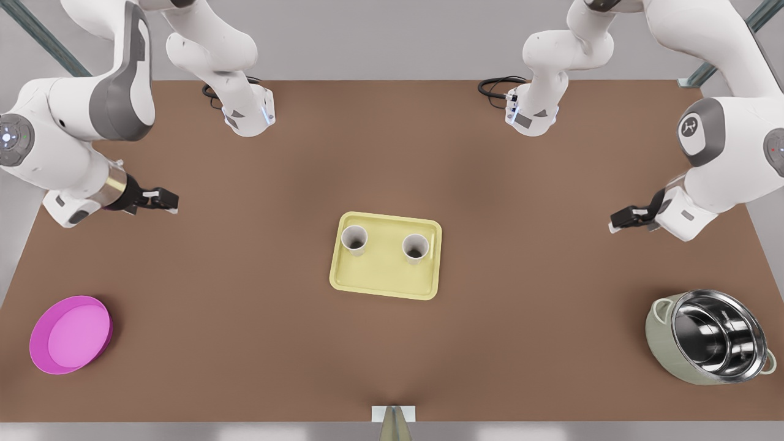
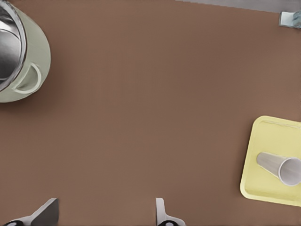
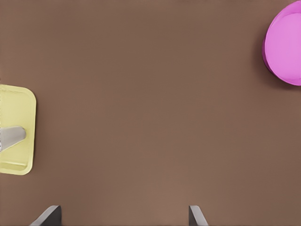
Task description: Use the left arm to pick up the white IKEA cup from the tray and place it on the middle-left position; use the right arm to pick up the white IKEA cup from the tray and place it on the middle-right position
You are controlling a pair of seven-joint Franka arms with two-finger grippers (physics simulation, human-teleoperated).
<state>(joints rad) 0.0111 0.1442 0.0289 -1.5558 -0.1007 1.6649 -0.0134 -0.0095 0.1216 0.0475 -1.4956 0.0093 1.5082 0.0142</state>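
Observation:
Two white cups stand upright on the pale yellow tray [image 1: 383, 275] at the table's middle, one [image 1: 354, 239] toward the front view's left and one [image 1: 415, 247] toward its right. My left gripper [image 1: 614, 224] hovers over bare table far to the front view's right of the tray. In the left wrist view its fingers [image 2: 162, 215] stand wide apart, with the tray [image 2: 273, 136] and a cup [image 2: 280, 167] far off. My right gripper [image 1: 171, 204] hovers at the front view's left, open [image 3: 122, 219]; its wrist view catches the tray's edge [image 3: 16, 101] and a cup [image 3: 11, 137].
A magenta bowl [image 1: 70, 334] [image 3: 284, 44] sits at the near corner on the front view's left. A steel pot in a pale green shell [image 1: 710, 337] [image 2: 19, 52] stands upright at the near corner on the right. Brown tabletop spreads on both sides of the tray.

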